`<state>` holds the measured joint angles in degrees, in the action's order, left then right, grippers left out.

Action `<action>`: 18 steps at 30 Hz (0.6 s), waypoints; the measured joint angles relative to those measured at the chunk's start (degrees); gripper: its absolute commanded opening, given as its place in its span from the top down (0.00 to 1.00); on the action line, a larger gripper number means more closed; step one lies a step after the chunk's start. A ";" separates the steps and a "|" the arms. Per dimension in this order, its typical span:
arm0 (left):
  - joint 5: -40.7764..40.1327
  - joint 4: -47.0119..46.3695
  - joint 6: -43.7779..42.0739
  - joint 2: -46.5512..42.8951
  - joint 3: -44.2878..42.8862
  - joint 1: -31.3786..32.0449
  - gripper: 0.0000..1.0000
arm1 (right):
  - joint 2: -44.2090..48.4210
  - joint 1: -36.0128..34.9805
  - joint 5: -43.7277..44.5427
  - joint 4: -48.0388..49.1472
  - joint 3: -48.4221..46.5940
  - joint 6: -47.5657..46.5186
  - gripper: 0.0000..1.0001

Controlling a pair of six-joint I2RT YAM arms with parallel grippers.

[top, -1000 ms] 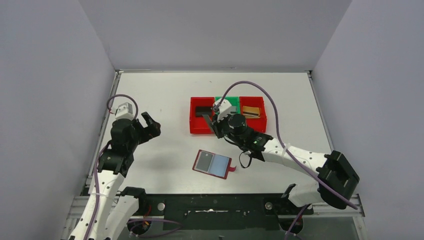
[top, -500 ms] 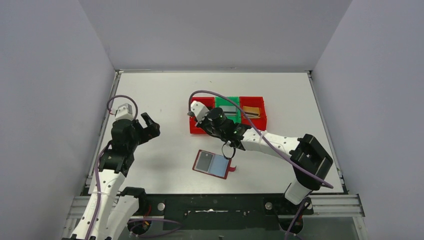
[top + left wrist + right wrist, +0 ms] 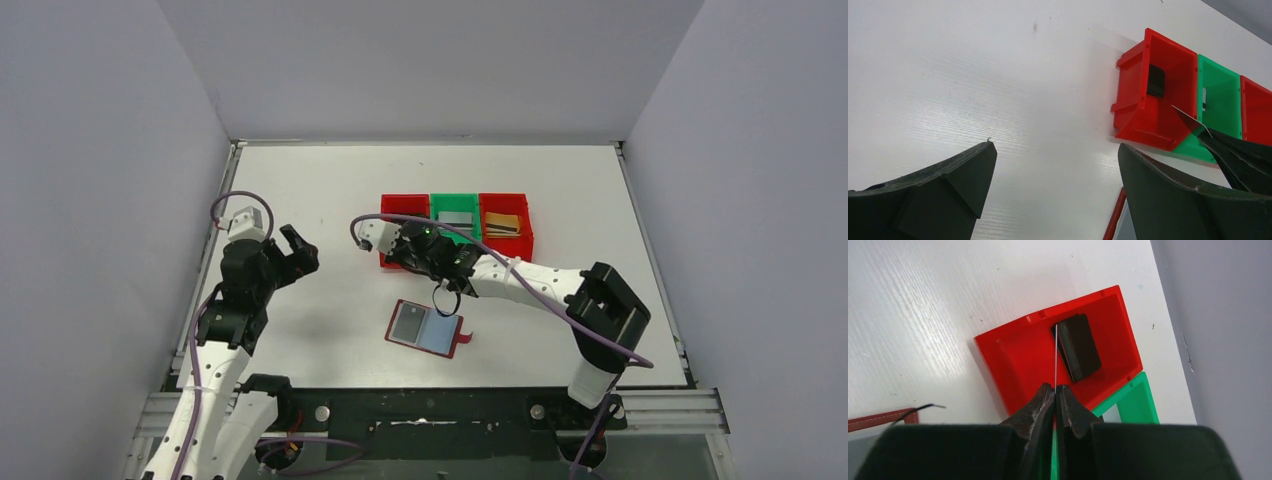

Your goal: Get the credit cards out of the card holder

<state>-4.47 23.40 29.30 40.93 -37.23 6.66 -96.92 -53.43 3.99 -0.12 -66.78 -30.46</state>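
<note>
Left gripper: we see its fingers spread wide and empty above the table, well left of the bins.
Right gripper: we see it pinched on a thin card, edge-on, over the left red bin.
Left red bin: we find a black card lying inside.
Card holder: we see it open, flat on the table, nearer than the bins.
Green bin: silver card inside.
Right red bin: gold-tan card inside.
</note>
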 measured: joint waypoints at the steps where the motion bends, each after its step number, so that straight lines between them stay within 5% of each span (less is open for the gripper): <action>1: -0.09 -0.02 0.02 -0.24 0.00 -0.02 0.05 | -0.72 0.11 0.33 -0.04 -0.55 -1.03 1.00; 18: -0.20 0.15 0.02 -1.88 0.02 -0.02 0.05 | -13.42 5.46 -1.57 -0.02 -9.27 -14.05 1.00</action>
<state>-4.67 23.55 29.32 39.05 -37.21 6.63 -110.34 -47.97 2.42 -0.14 -76.05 -44.51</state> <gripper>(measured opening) 0.948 0.043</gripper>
